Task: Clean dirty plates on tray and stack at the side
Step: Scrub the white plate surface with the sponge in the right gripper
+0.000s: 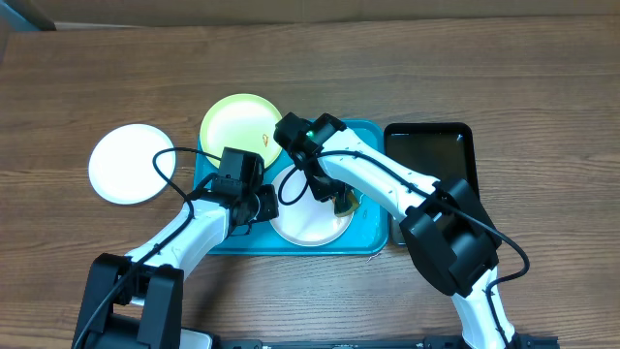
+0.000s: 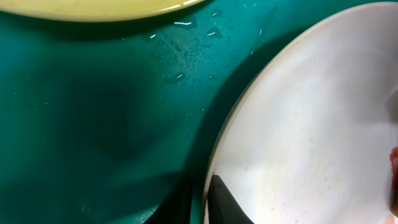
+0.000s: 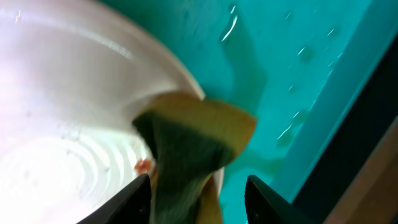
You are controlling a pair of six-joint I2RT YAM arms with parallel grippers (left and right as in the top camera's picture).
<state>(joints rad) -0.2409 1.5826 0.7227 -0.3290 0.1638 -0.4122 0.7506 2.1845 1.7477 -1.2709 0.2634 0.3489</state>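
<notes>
A white plate [image 1: 310,225] lies on the turquoise tray [image 1: 373,237]. My left gripper [image 1: 263,206] is shut on its left rim; in the left wrist view the rim of the plate [image 2: 311,124] runs between the fingers [image 2: 202,198] above the wet tray [image 2: 93,124]. My right gripper [image 1: 334,194] holds a yellow-green sponge [image 1: 346,202] at the plate's right edge. In the right wrist view the sponge [image 3: 193,143] sits between the fingers [image 3: 199,193] on the plate [image 3: 62,93], beside an orange speck [image 3: 143,165]. The yellow-green plate [image 1: 240,124] overlaps the tray's far left corner. A second white plate [image 1: 131,163] lies on the table at the left.
A black tray [image 1: 431,155] sits right of the turquoise tray. The wooden table [image 1: 484,58] stretches behind and to both sides. Water drops lie on the tray floor [image 3: 280,81]. Both arms cross over the tray's front half.
</notes>
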